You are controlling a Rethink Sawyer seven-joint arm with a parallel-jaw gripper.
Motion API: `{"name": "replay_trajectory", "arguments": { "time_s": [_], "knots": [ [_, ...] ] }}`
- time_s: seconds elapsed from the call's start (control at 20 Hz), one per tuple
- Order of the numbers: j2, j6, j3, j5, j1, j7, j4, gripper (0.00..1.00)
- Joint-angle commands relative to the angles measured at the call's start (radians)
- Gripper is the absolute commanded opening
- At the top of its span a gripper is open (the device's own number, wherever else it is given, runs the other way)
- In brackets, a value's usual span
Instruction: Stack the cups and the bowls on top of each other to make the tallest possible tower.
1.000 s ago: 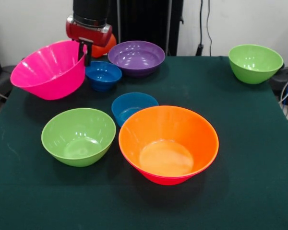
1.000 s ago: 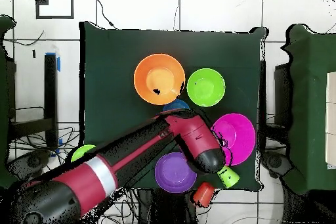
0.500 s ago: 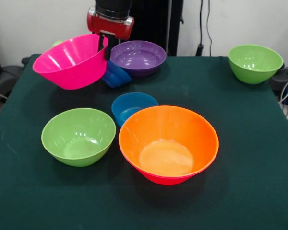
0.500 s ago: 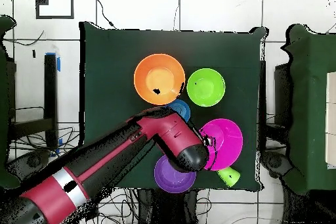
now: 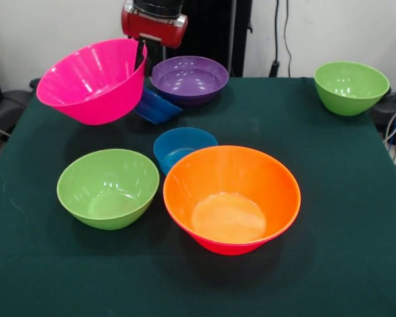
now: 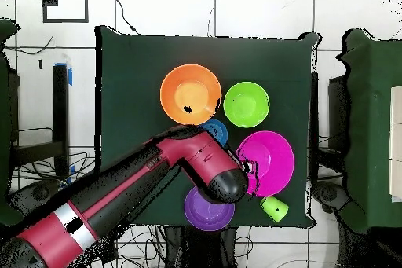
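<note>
My gripper [image 5: 142,58] is shut on the rim of a big pink bowl [image 5: 92,80] and holds it tilted above the table's far left; the overhead view shows the gripper [image 6: 248,172] and the bowl [image 6: 267,163]. A small blue bowl [image 5: 157,107] lies tipped beside the pink bowl, in front of the purple bowl [image 5: 188,78]. Another small blue bowl [image 5: 183,146] stands between a green bowl [image 5: 108,187] and the big orange bowl [image 5: 231,198]. A second green bowl [image 5: 351,86] stands far right. The light-green cup [image 6: 274,208] lies near the table edge. The orange tumbler, a second pink bowl and any tower are out of view.
The dark green table [image 5: 343,218] has its widest bare cloth at the picture's right and front in the front view. My arm [image 6: 141,194] crosses the lower left of the overhead view and covers part of the purple bowl [image 6: 209,211].
The pink bowl has been lifted off the table and carried toward the purple bowl, then raised a little more. The small blue bowl beside it has been tipped onto its side.
</note>
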Motion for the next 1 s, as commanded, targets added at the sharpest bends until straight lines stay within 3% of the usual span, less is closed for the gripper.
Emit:
{"name": "replay_trajectory", "arguments": {
  "time_s": [0.05,0.45,1.0],
  "knots": [
    [0.030,-0.083,0.025,-0.009,-0.015,0.373,-0.116,0.00],
    [0.025,-0.175,-0.057,-0.034,-0.021,0.378,-0.122,0.00],
    [0.059,-0.198,-0.080,0.040,-0.019,0.441,-0.156,0.00]
  ]
}}
